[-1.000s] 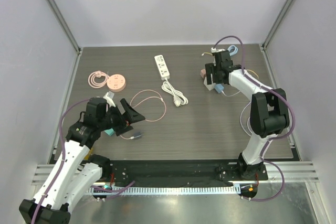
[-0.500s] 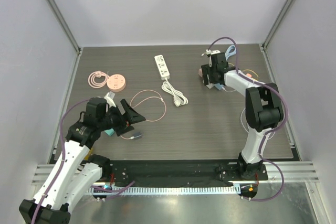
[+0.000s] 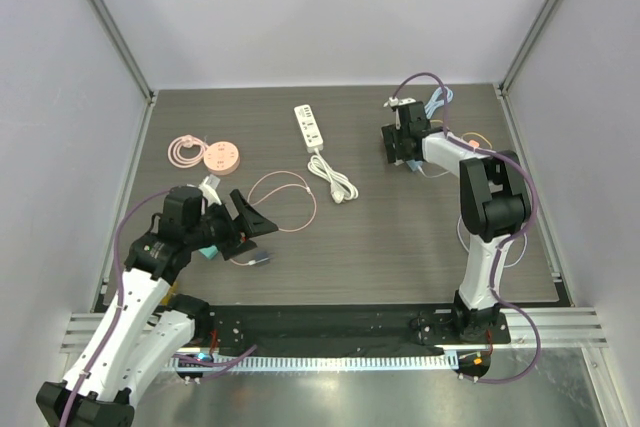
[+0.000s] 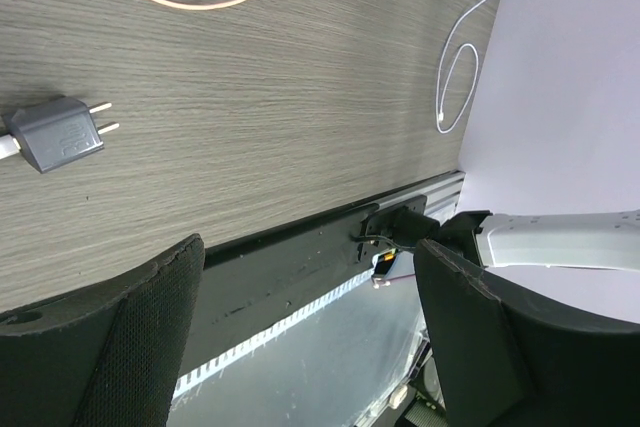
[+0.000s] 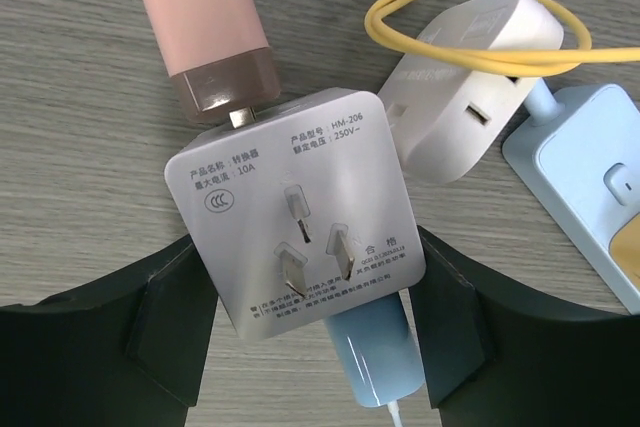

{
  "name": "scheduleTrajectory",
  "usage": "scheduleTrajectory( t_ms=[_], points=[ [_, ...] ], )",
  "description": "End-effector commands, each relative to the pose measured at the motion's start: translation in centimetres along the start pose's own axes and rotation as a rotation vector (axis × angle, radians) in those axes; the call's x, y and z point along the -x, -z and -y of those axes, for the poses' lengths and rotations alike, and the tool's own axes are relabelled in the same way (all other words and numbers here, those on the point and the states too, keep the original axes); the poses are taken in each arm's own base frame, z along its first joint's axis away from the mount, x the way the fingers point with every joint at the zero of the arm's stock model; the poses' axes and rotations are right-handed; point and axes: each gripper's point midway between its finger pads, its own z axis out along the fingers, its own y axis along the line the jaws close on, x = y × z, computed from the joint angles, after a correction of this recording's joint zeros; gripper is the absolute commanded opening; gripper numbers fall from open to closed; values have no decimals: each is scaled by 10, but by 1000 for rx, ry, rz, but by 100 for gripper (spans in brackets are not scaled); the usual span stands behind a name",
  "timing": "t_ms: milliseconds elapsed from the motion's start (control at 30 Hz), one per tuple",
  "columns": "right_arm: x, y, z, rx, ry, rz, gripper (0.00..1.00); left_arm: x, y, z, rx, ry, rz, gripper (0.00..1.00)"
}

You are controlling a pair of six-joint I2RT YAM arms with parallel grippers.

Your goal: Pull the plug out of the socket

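A white adapter cube (image 5: 295, 207) lies on the table with its three prongs facing up. A pink plug (image 5: 205, 27) is plugged into its far side and a light blue plug (image 5: 375, 357) into its near side. My right gripper (image 5: 305, 247) is open, with one finger on each side of the cube. In the top view the right gripper (image 3: 404, 142) sits over the cube at the back right and hides it. My left gripper (image 3: 250, 223) is open and empty at the front left. A loose grey plug (image 4: 60, 134) lies on the table near it.
A white power strip (image 3: 311, 127) with its coiled cord (image 3: 336, 179) lies at the back centre. A pink round socket (image 3: 219, 156) and a pink cable loop (image 3: 285, 197) lie to the left. A white charger (image 5: 475, 97), a yellow cable (image 5: 470, 22) and a light blue strip (image 5: 590, 177) crowd the cube's right.
My right gripper has moved left and down, ending over the white adapter cube. The left arm has not moved.
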Motion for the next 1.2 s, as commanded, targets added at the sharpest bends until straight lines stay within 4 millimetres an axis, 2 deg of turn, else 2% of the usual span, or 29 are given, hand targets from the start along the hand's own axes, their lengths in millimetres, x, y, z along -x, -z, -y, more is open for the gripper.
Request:
scheduleTrajectory(
  t_ms=[0, 100, 233, 400, 433, 467, 500, 567, 600, 633, 667, 700, 767, 800, 867, 900, 967, 1000, 1067, 1167],
  points=[
    [29, 4, 2, -11, -21, 102, 73, 2, 6, 16, -62, -45, -1, 85],
    [39, 8, -2, 18, -31, 145, 67, 1, 5, 14, -58, -42, -9, 85],
    [37, 7, -6, 32, -50, 144, 32, 0, 4, 14, -56, -45, -16, 85],
    [28, 19, -15, 77, -114, 125, 11, 3, 2, 15, -58, -54, -12, 85],
    [23, 23, -20, 89, -136, 116, 1, 3, 0, 15, -60, -57, -18, 84],
    [5, 25, -27, 110, -174, 82, 1, 5, -2, 17, -66, -61, -17, 84],
    [10, 38, -35, 151, -194, 112, 1, 4, -3, 17, -67, -63, -23, 84],
    [-4, 51, -57, 185, -212, 103, 1, 6, -9, 20, -73, -69, -35, 83],
    [-28, 55, -68, 197, -199, 64, 1, 4, -11, 22, -78, -76, -43, 83],
    [-30, 67, -72, 187, -199, 83, 1, 3, -14, 24, -79, -78, -51, 82],
    [-40, 76, -91, 209, -176, 76, 1, 4, -19, 26, -82, -74, -59, 82],
    [-65, 79, -95, 206, -169, 36, 1, 1, -23, 33, -90, -93, -71, 82],
    [-76, 95, -100, 191, -159, 51, 1, 1, -29, 43, -101, -118, -73, 80],
    [-102, 101, -102, 175, -143, -3, 1, -8, -37, 48, -96, -141, -107, 79],
    [-110, 116, -102, 170, -161, -6, 1, -9, -50, 57, -103, -189, -87, 77],
    [-128, 122, -109, 191, -143, -35, 1, -22, -62, 58, -91, -224, -124, 77],
    [-132, 139, -112, 217, -198, -13, 1, -22, -77, 62, -85, -256, -108, 73],
    [-149, 142, -113, 231, -207, -42, 1, -26, -83, 62, -83, -263, -118, 71],
    [-164, 152, -114, 261, -234, -43, 1, -27, -101, 58, -93, -239, -117, 67],
    [-171, 161, -115, 291, -271, -28, 1, -31, -121, 67, -167, -210, -141, 67]
  ],
)
